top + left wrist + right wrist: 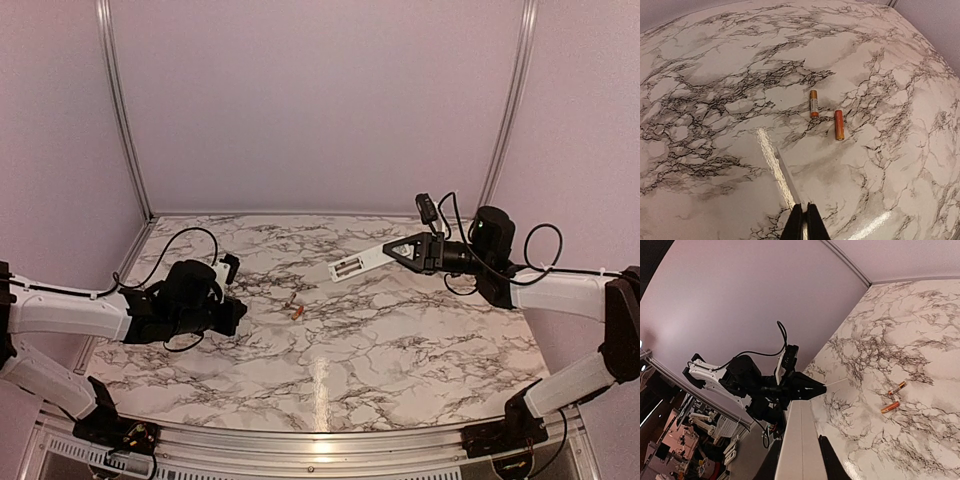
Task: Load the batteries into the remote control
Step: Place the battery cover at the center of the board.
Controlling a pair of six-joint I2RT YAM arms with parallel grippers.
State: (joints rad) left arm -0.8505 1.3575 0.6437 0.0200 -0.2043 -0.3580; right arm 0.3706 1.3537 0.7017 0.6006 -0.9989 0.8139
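Holding the remote control by one end, the right gripper is clamped on it; it looks lifted off the table, slot side up. The batteries lie side by side, just apart, on the marble ahead of the left gripper — jaws pressed shut on a thin, pale strip. To do this well, I'd open the left, pinch one battery mid-body across its width — and keep the remote level.
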